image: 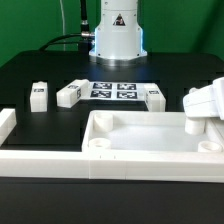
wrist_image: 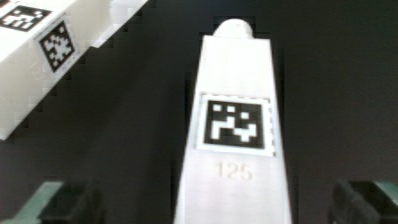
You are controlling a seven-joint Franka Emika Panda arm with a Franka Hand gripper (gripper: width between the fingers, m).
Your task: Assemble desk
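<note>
On the counter (image: 50,65), the tabletop (image: 135,116) fills the lower right; behind it, two legs (image: 70,94) lie left of the marker board (image: 112,90), two right.

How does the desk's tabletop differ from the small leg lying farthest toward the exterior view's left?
The tabletop is a large, shallow tray with a raised rim and round corner sockets, while the leg is a small, narrow block. The tabletop lies nearer the camera, and the leg sits farther back, apart from it on the black table. Both are white plastic.
</note>
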